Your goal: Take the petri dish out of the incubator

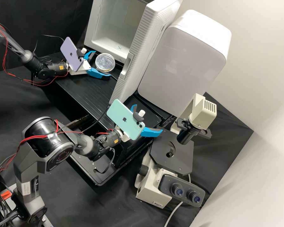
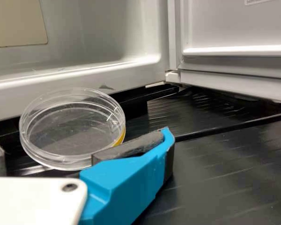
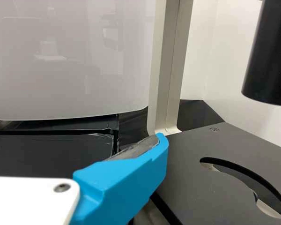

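Observation:
The clear round petri dish (image 1: pixel 105 61) (image 2: pixel 71 126) lies on the black bench just outside the white incubator's (image 1: pixel 112 22) open front. My left gripper (image 1: pixel 100 64) is open, its blue fingers on either side of the dish. In the left wrist view one finger (image 2: pixel 131 178) has its dark pad against the dish's rim, and a gap shows on the dish's other side. My right gripper (image 1: pixel 148 119) stands open and holds nothing, low beside the microscope stage (image 3: pixel 215 159), with one blue finger (image 3: pixel 126 183) at the stage's edge.
The incubator's ribbed door (image 1: pixel 142 47) stands swung open between the two arms. A large white housing (image 1: pixel 186 60) rises behind the right gripper. A microscope (image 1: pixel 170 164) with a black stage and two eyepieces takes up the front right of the bench.

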Robot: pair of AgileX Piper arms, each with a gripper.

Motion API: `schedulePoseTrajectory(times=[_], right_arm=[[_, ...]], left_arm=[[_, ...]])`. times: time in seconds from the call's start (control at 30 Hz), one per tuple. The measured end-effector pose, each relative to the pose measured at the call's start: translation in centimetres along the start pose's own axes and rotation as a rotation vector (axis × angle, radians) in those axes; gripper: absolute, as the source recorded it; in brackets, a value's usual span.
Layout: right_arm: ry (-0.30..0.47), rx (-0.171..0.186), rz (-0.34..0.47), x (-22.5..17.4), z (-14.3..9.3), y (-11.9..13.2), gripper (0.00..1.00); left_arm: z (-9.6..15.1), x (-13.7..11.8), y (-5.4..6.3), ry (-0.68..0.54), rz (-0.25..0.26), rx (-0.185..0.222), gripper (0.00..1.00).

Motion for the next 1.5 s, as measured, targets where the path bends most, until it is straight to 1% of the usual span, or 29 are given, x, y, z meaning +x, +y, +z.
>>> schedulePoseTrajectory(times=[0.03, 0.9, 1.2, 1.5], right_arm=[[0.0, 0.0, 0.0, 0.0, 0.0, 0.0, 1.0], [0.0, 0.0, 0.0, 0.0, 0.0, 0.0, 1.0], [0.0, 0.0, 0.0, 0.0, 0.0, 0.0, 1.0], [0.0, 0.0, 0.0, 0.0, 0.0, 0.0, 1.0]], left_arm=[[0.03, -0.08, -0.13, -0.001, -0.005, 0.001, 0.0], [0.04, -0.34, -0.01, 0.0, -0.002, 0.0, 0.0], [0.71, -0.6, -0.35, -0.017, -0.013, 0.001, 0.0], [0.92, -0.79, -0.08, -0.022, -0.008, 0.001, 0.0]])
